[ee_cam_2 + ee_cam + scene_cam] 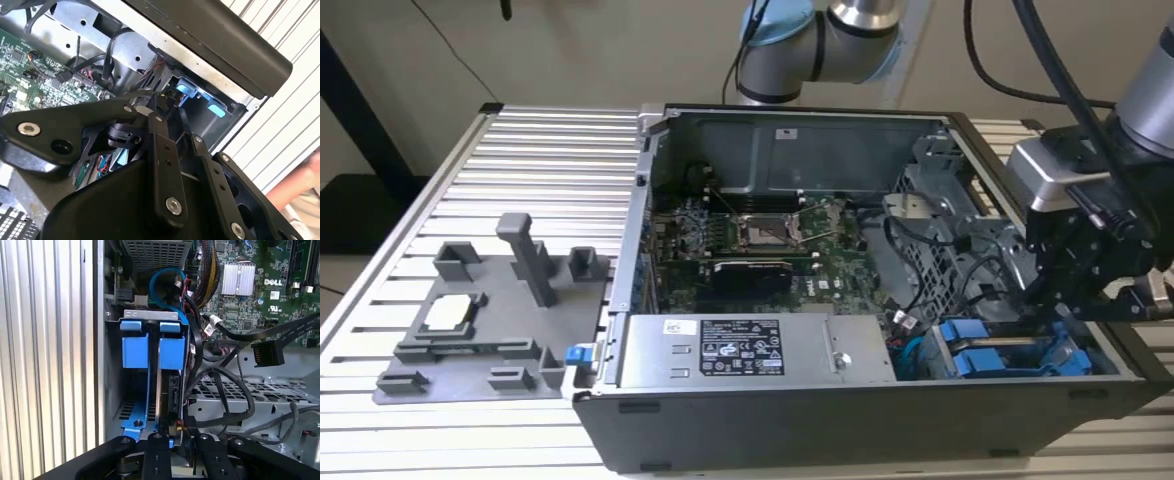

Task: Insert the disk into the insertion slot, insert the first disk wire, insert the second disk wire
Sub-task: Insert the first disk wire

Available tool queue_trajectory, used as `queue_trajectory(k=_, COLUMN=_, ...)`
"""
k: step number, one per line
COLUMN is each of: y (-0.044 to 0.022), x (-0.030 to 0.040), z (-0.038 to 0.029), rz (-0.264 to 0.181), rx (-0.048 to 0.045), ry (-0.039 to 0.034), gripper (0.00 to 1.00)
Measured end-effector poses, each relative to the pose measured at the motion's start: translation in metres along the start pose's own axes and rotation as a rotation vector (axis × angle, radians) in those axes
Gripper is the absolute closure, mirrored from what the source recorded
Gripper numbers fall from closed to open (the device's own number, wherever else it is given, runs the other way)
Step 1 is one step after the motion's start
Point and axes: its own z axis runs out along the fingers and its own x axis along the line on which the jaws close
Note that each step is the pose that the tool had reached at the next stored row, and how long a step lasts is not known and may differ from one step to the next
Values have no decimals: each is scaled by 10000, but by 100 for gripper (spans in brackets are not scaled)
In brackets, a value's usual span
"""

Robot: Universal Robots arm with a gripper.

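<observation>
Several grey plastic blocks stand on a flat grey fixture plate point(467, 370) at the exterior view's left, resting on a desk of ribbed aluminium slats point(547, 150). Beside it, towards the middle, a dark grey computer case point(854, 420) lies open. Inside sit a green motherboard point(761, 235) and, nearer the camera, a grey power-supply box with a black-and-white sticker point(734, 350).

At the exterior view's right, in the case's near corner, is the insertion slot point(150, 315), a bay of a grey sheet-metal drive cage. The disk point(171, 355), a flat drive in a bright blue plastic carrier, stands on edge inside that slot, its blue end tab level with a second blue tab point(135, 347) just beside it. Black cables point(225, 385) loop close by the cage, and a flat black connector point(267, 354) on one of them hangs apart from the disk.

A black robot gripper point(1067, 315) hangs directly over the cage, reaching down to the disk's exposed end in the first wrist view point(177, 440). Its fingers are slightly parted; whether they are gripping anything cannot be told.
</observation>
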Motion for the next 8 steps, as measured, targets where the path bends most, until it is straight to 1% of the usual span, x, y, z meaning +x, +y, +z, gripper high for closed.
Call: queue_trajectory(k=8, y=-27, x=-4, z=-254, rz=0, rx=0, ry=1, gripper=73)
